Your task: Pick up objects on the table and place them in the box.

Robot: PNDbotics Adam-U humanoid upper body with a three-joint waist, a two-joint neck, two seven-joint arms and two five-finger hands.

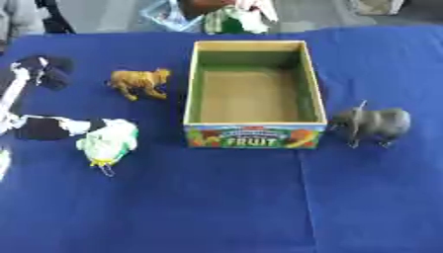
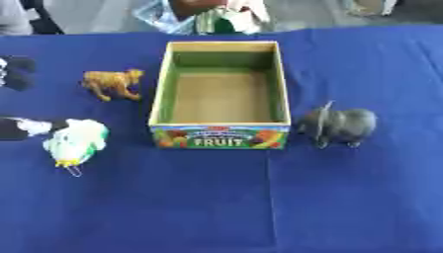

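Box [image 1: 256, 136] sat open-topped on the blue cloth [image 1: 216, 207], front panel printed FRUIT facing the camera, nothing visible inside it, just bare brown floor and green inner walls

Landmark = box. Three toys around it, all outside:
- brown lion-like animal figure [image 1: 138, 82] left of box, level with its far half, standing on the cloth, small gap to the box wall
- white-and-green toy [image 1: 108, 143] further left, level with the box's front edge, yellow bit at its near end; looked like a bird, couldn't confirm
- grey elephant-like figure [image 1: 372, 125] just right of the box's front right corner, upright, close to the wall but whether touching I couldn't tell

Left hand [image 1: 54, 127] came in from the left edge, well left of box. One black-and-white digit reached across to the white-and-green toy and its tip touched the toy's left side. Another part of the hand [image 1: 45, 70] sat further back, left of the brown figure and apart from it. Hand looked spread wide, not wrapped round anything; toy lay on the cloth, not lifted

Right hand didn't show in either eye view

Past the box's far edge, beyond the cloth, some clutter incl. something green-and-white [image 1: 241, 20], couldn't make it out
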